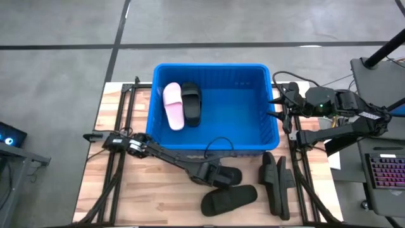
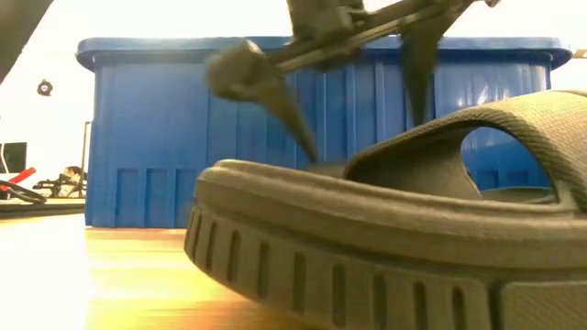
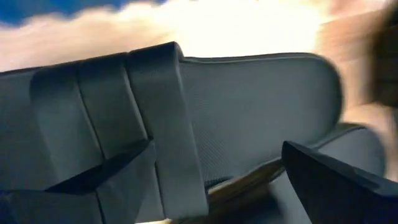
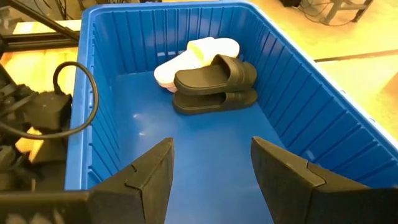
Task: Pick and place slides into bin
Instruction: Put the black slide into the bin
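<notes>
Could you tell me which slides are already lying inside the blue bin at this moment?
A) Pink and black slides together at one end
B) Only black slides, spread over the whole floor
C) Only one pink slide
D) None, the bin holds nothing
A: the high view shows a pink slide and a black slide side by side at one end of the bin, while other black slides lie outside it on the table.

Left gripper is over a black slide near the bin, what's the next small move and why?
Probably lower a little and close. The left gripper is open, with one finger at the strap of the black slide and the other past the sole's edge, so nothing is gripped yet. The bin holds only a few slides; the right gripper waits open over it.
</notes>
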